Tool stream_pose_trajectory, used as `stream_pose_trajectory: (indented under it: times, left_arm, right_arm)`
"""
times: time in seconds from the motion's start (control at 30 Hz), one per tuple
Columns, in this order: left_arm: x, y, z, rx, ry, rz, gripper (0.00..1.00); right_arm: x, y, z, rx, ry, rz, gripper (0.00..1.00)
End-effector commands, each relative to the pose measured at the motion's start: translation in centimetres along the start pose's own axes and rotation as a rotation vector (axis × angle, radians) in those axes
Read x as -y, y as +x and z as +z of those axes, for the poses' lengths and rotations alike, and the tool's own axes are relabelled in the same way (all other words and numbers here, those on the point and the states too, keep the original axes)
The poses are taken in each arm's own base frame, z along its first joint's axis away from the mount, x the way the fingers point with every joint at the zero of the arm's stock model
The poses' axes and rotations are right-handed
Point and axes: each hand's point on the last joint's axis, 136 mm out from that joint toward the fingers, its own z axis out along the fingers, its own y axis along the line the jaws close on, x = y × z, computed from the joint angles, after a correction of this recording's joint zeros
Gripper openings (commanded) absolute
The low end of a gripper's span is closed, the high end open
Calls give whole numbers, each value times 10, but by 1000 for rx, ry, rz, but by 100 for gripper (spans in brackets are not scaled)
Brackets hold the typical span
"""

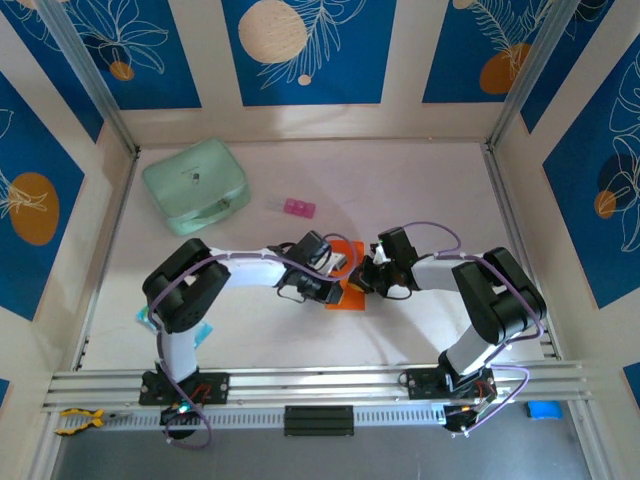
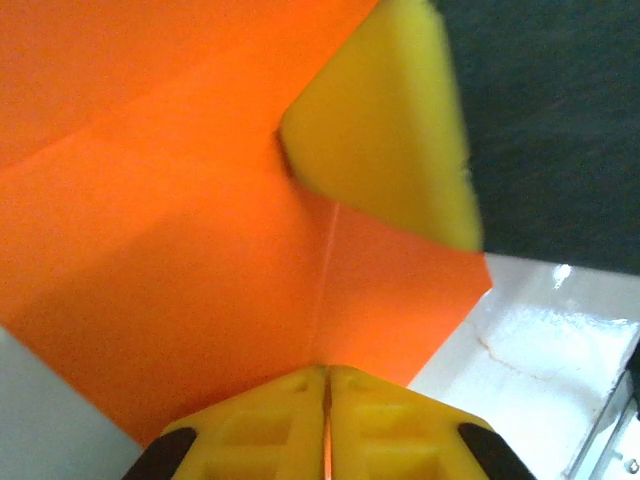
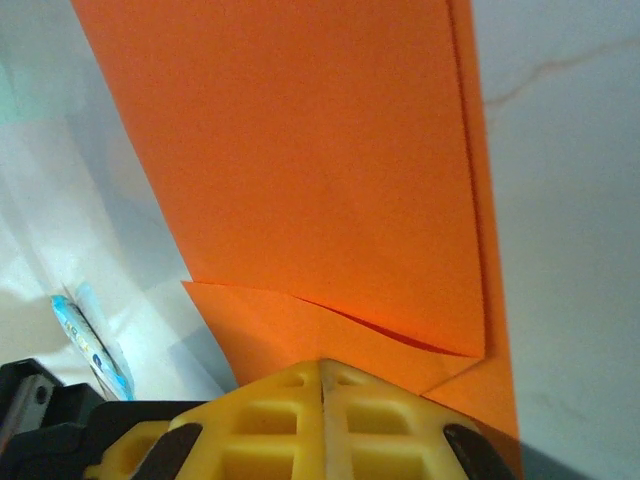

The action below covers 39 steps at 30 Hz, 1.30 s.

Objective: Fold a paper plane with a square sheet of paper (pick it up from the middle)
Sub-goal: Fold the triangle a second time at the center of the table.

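Partly folded thin bright orange paper sheet point(image 1: 350, 287), overlapping flaps, visible creases, mid white bench point(image 1: 420, 190). Left gripper point(image 2: 327, 378) jaws closing on one edge, right gripper point(image 3: 322, 370) jaws pinched on the opposite edge.

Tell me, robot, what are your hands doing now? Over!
Left gripper closing on orange paper. Right gripper shut on it. Paper partly folded. Green case, pink block well clear.

The left gripper point(image 2: 326, 385) has its yellow jaws closing on the near edge of the orange paper point(image 2: 170, 260), in line with a crease. A second yellow finger point(image 2: 385, 120) touches the paper at upper right. White surface point(image 2: 530, 340) shows lower right.
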Motion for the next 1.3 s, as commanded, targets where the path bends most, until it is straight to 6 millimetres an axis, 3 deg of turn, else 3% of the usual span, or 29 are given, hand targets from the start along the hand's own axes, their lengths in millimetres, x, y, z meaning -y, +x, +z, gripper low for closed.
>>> stream_pose_trajectory:
  times: [0.0,0.23,0.47,0.67,0.93,1.27]
  left_arm:
    - [-25,30,7,-59,-47,-62,9]
    - [-32,39,10,-63,-55,-79,5]
    - [-32,37,10,-60,-59,-80,6]
    - [-32,37,9,-61,-67,-79,5]
    - [-33,37,10,-60,-66,-80,4]
    - [-35,40,12,-76,-66,-81,3]
  right_arm:
    - [36,8,-3,-15,137,48,0]
    - [-3,0,-11,10,29,-46,0]
    - [-23,18,1,-32,-49,-107,0]
    - [-19,33,6,-57,-34,-110,0]
    - [32,35,17,-73,117,-8,0]
    - [25,0,-5,14,73,-2,0]
